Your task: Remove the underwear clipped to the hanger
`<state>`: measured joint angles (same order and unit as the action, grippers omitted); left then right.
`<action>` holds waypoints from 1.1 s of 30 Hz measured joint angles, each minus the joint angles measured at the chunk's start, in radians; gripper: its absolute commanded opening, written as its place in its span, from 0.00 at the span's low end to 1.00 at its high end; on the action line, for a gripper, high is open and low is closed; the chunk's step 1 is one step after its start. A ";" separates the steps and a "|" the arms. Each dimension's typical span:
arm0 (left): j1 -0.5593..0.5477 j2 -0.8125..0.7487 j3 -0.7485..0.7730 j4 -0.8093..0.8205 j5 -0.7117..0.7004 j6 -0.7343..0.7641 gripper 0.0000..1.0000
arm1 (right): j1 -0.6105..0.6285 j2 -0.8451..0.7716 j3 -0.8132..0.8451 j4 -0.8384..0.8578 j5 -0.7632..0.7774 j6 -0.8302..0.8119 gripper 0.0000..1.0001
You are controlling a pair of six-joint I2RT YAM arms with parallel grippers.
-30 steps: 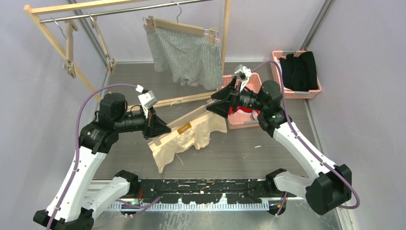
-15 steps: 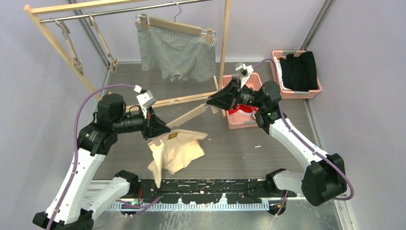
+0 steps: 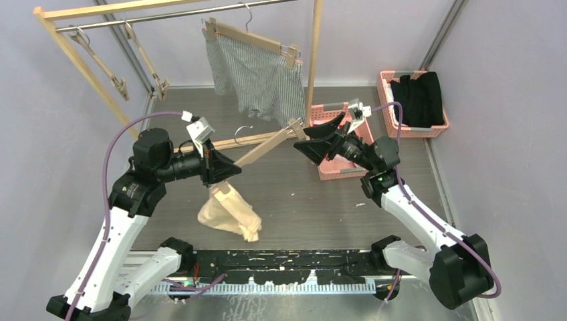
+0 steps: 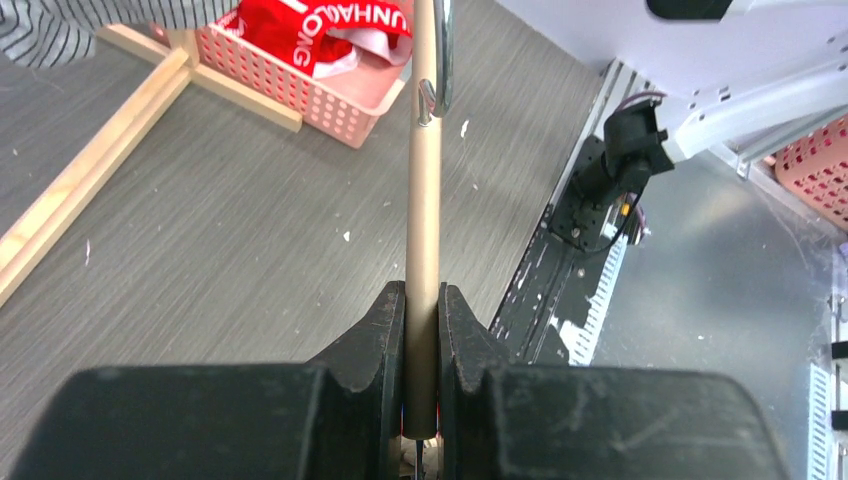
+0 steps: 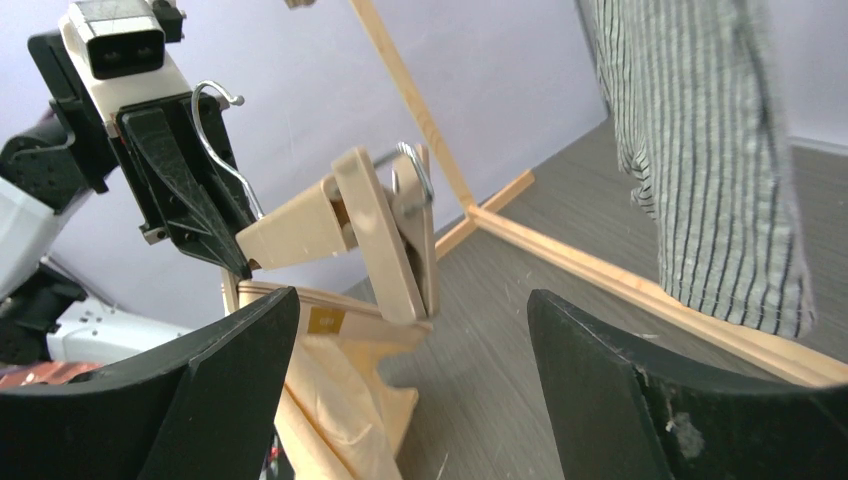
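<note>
My left gripper [image 3: 231, 172] is shut on the bar of a wooden clip hanger [image 3: 267, 146], which slants up to the right; the left wrist view shows the bar [image 4: 424, 200] pinched between the jaws. The cream-beige underwear [image 3: 229, 212] hangs from the hanger's left end, below my left gripper. My right gripper [image 3: 309, 138] is open and empty, just right of the hanger's free right clip [image 5: 392, 235]. The cream cloth [image 5: 335, 395] hangs away from that clip. The pinstriped underwear [image 3: 257, 75] hangs clipped to a hanger on the rack. The red underwear [image 4: 322, 30] lies in a pink basket.
The wooden rack [image 3: 313, 53] stands at the back, with empty clip hangers [image 3: 100, 60] at its left end. The pink basket [image 3: 337, 172] sits under my right arm. A second pink basket [image 3: 391, 114] at the back right holds a black garment [image 3: 418, 97].
The cream underwear came off the hanger's right clip and dropped; it now hangs from the left end only. My right gripper opened a little wider. The hanger tilted up.
</note>
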<state>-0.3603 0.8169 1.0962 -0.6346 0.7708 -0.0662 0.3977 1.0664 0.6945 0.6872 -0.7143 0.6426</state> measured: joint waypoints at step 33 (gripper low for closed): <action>-0.233 0.116 -0.073 0.426 -0.145 -0.273 0.02 | 0.118 0.212 -0.029 0.606 0.130 0.265 0.80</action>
<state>-0.5938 0.9329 1.0229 -0.2089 0.6258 -0.3389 0.5156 1.2781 0.6655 1.2930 -0.5842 0.9073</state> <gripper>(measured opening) 0.118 0.703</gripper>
